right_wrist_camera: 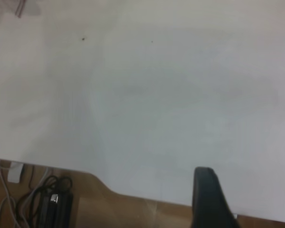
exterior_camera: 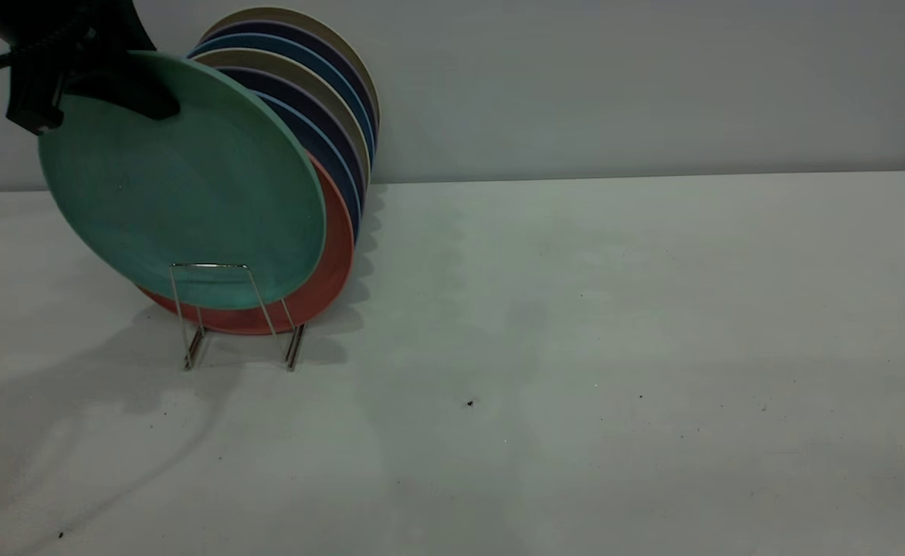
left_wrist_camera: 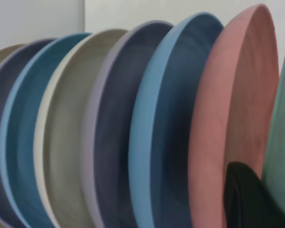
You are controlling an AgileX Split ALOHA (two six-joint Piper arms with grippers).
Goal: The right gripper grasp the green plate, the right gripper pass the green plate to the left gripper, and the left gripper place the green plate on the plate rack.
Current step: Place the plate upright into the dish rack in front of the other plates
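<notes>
The left gripper point(exterior_camera: 124, 89) has its jaws clamped on the green plate point(exterior_camera: 182, 185) at eleven o'clock on its rim. The plate is held in front of the salmon plate point(exterior_camera: 329, 262), its foot behind the plate rack point(exterior_camera: 236, 316). It looks stiff, light and slick, best pinched by the rim. The right gripper point(right_wrist_camera: 209, 199) hangs over the bench point(exterior_camera: 615, 347) edge; I cannot tell whether its jaws are open or closed.

Teal-green plate point(exterior_camera: 182, 185) tilted above wire plate rack point(exterior_camera: 240, 316)
</notes>
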